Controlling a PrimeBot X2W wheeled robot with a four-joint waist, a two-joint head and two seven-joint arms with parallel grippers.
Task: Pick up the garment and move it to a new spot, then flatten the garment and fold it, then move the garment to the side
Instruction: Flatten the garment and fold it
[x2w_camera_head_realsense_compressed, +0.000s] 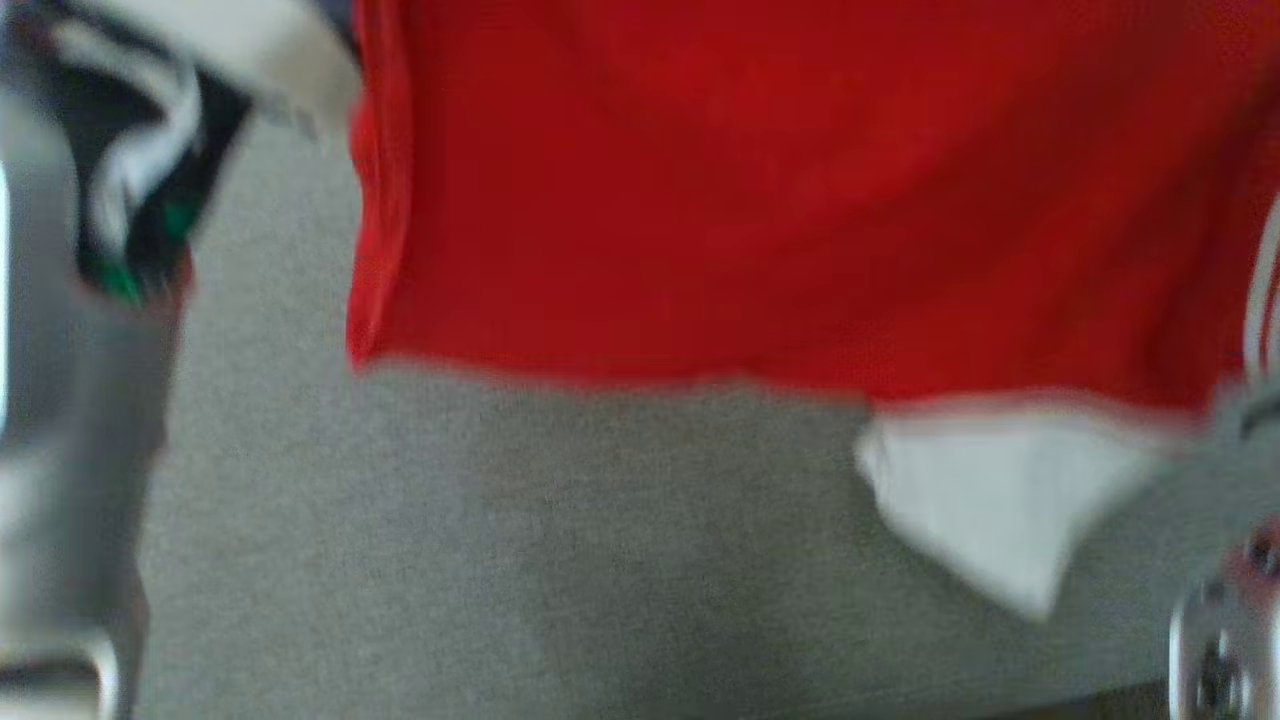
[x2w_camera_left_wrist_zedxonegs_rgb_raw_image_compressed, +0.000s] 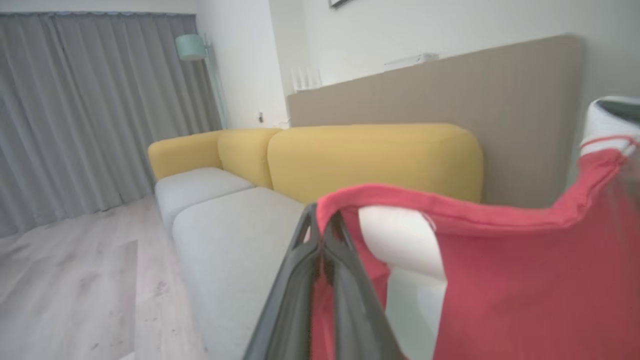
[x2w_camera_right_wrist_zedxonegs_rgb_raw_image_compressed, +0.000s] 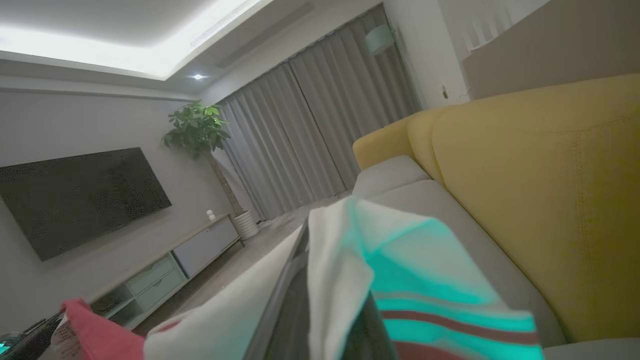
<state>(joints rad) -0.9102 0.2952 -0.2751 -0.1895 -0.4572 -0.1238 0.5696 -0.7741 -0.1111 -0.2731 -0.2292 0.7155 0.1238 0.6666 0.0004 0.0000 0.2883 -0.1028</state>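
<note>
Hanging spread over grey sofa seat (x2w_camera_head_realsense_compressed: 500, 550): red white-trimmed cloth garment (x2w_camera_head_realsense_compressed: 800, 200), left gripper (x2w_camera_left_wrist_zedxonegs_rgb_raw_image_compressed: 320, 220) and right gripper (x2w_camera_right_wrist_zedxonegs_rgb_raw_image_compressed: 312, 250) both clamping its edge.

A long sofa (x2w_camera_left_wrist_zedxonegs_rgb_raw_image_compressed: 230, 240) with pale grey fabric seat cushions and rounded mustard-yellow backrests (x2w_camera_left_wrist_zedxonegs_rgb_raw_image_compressed: 375, 160) stands on a light wood-plank floor (x2w_camera_left_wrist_zedxonegs_rgb_raw_image_compressed: 65, 280); whether the red fabric garment (x2w_camera_head_realsense_compressed: 800, 200) touches its seat is unclear
</note>
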